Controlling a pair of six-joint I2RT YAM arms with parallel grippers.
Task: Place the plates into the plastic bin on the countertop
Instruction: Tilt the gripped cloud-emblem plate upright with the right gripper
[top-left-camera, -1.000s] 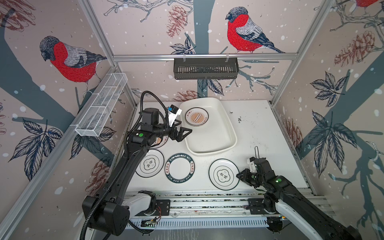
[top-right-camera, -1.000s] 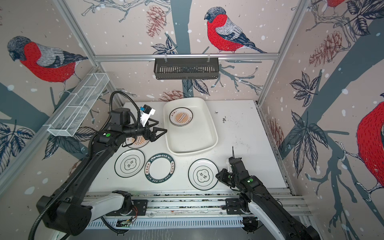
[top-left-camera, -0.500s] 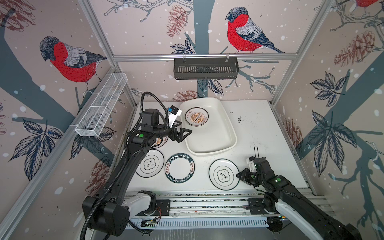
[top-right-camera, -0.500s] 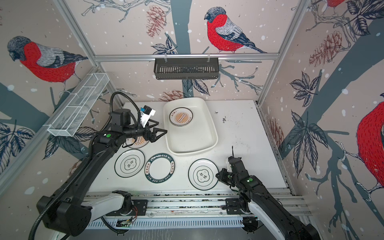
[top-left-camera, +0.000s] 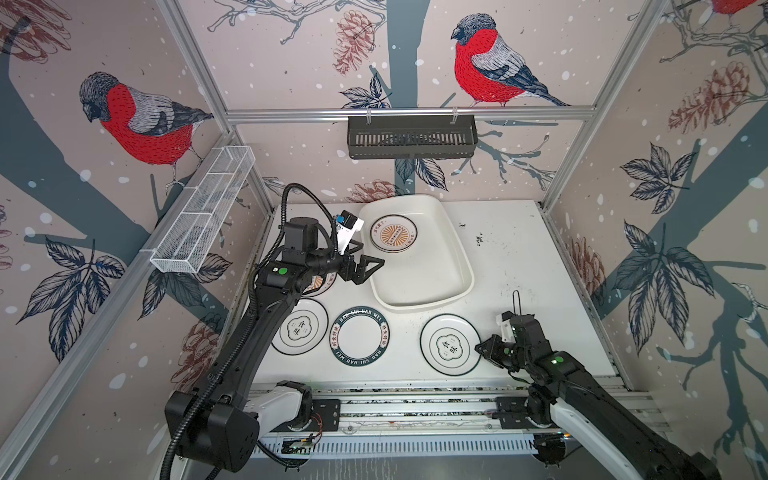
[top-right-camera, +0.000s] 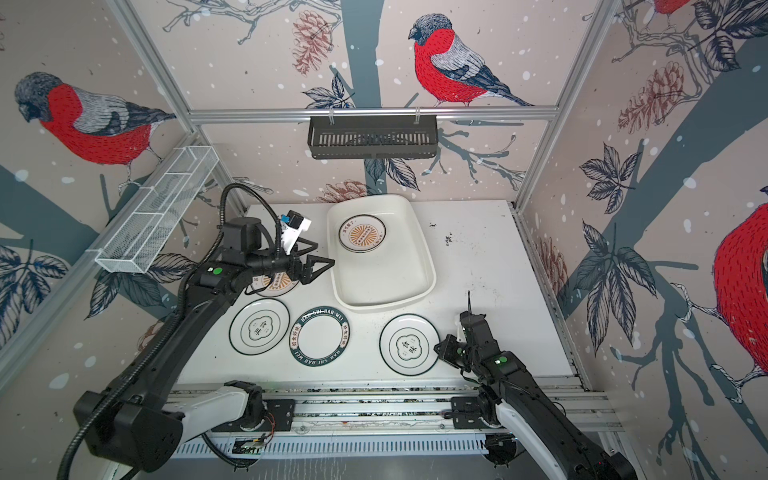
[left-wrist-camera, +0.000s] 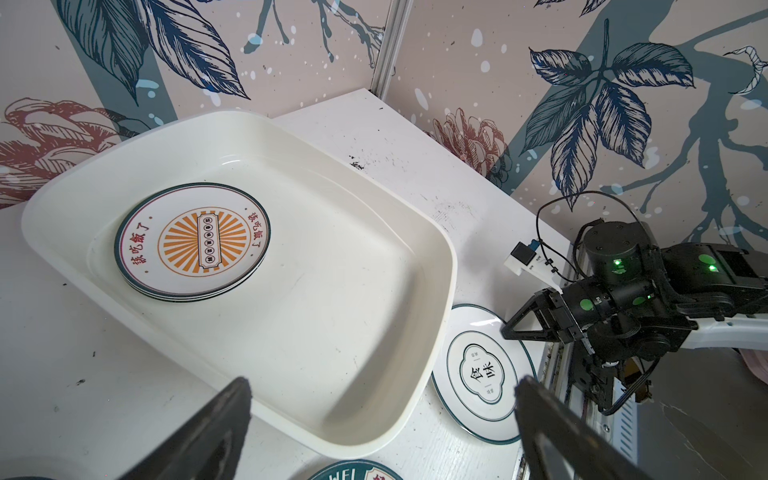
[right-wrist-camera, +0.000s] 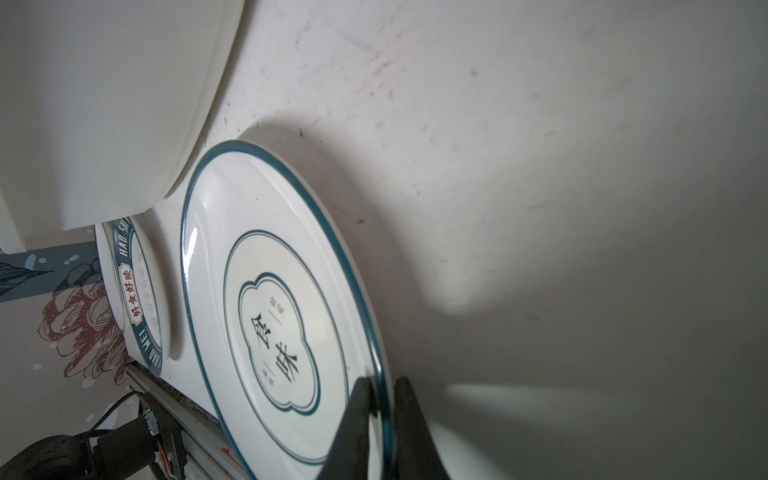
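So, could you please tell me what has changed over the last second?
Hardly anything moved. The right gripper stays at the right-hand emblem plate, fingers closed on its rim; the plate still lies on the countertop. The left gripper still hovers open by the plastic bin, and the other plates are where they were.

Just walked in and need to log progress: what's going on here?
Two robot arms are loading plates into the plastic bin. The right claw is pinched on the rim of the emblem plate nearest it, not yet lifted off the countertop. The left claw hangs open and empty at the bin's left edge. A small stack of sunburst plates already sits in the bin; a second emblem plate, the green-lettered plate and another sunburst plate, partly hidden under the left arm, wait outside it.
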